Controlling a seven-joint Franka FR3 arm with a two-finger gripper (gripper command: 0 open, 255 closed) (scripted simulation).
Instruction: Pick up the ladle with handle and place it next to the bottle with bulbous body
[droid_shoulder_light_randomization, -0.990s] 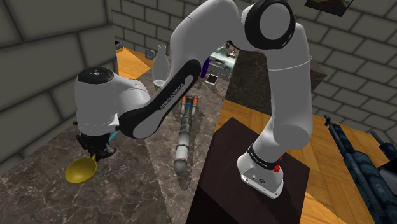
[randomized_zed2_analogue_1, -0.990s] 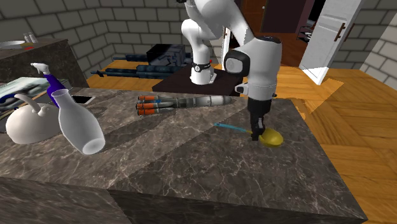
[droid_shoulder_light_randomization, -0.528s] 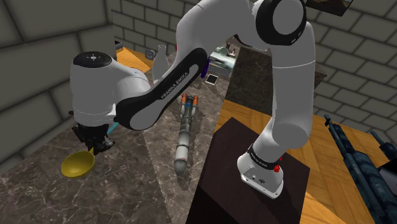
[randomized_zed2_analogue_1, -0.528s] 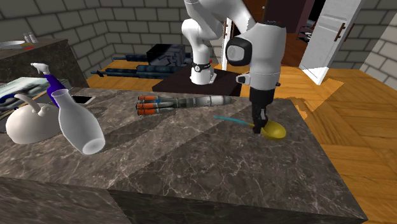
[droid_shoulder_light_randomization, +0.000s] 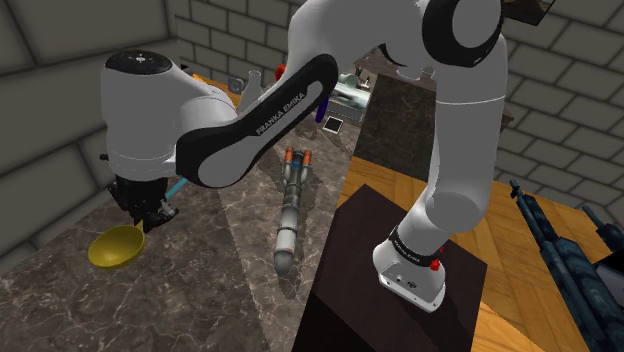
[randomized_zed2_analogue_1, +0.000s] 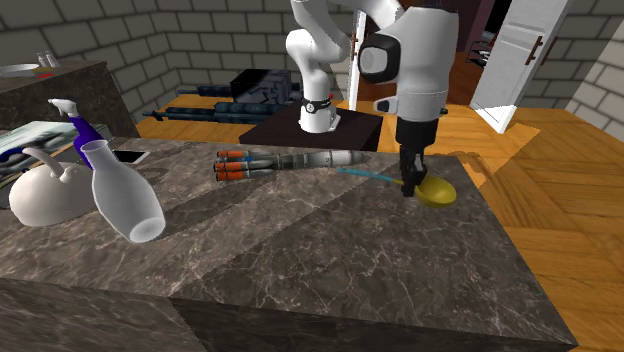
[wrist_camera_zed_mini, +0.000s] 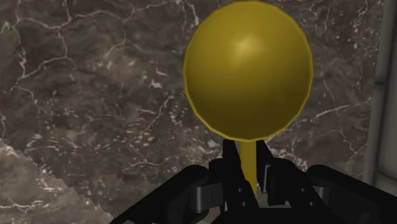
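Dark marble counter (randomized_zed2_analogue_1: 300, 255), grey block walls (randomized_zed2_analogue_1: 180, 40), wood floor (randomized_zed2_analogue_1: 560, 205), fingers (wrist_camera_zed_mini: 230, 167) clasping ladle (wrist_camera_zed_mini: 247, 70)

Bare counter (randomized_zed2_analogue_1: 300, 250) between ladle (randomized_zed2_analogue_1: 432, 190) and bottle (randomized_zed2_analogue_1: 125, 200); missile model (randomized_zed2_analogue_1: 290, 160) alongside; kettle (randomized_zed2_analogue_1: 40, 200) just beside bottle.

My dark veined counter (randomized_zed2_analogue_1: 330, 250) bears a grey rocket (randomized_zed2_analogue_1: 290, 160). Past its tail stand a white bottle (randomized_zed2_analogue_1: 125, 200) and kettle (randomized_zed2_analogue_1: 45, 195).

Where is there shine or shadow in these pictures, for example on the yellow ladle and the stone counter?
Wrist view: the ladle has a soft pale highlight on its bowl; the gripper clasping its handle is flat black, no glare. Second exterior view: the counter shows diagonal lighter and darker bands. Shoulder view: a paler strip crosses the counter under the rocket model.
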